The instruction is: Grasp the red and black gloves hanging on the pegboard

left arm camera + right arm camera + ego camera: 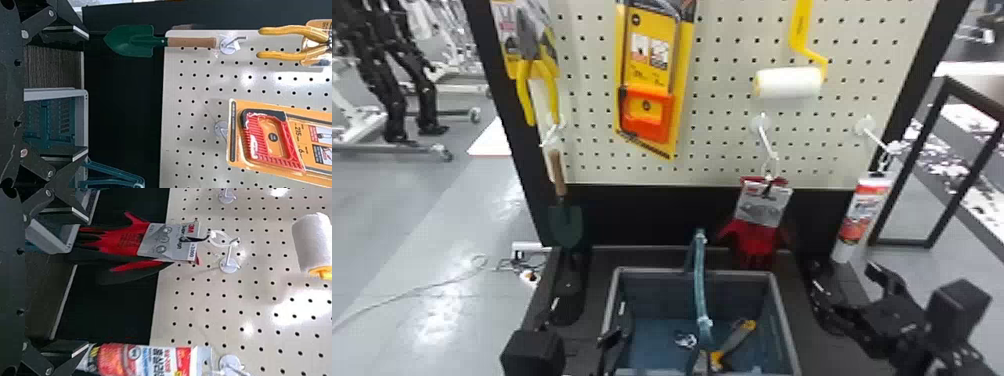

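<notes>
pegboard (717, 145) over a bin (612, 300), gloves on a hook (766, 140) right of middle.
left gripper (82, 92) parked low, fingers apart. gloves (754, 235) hang limp under a card (762, 202), judged light, soft and liable to swing, so pinch the red body just below the card. right gripper (84, 282) near them, fingers apart, not touching.

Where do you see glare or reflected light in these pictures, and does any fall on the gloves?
Head view: light reflects off the grey floor, far from the red and black gloves. Right wrist view: bright patches lie on the pegboard near the paint roller, none on the gloves.
</notes>
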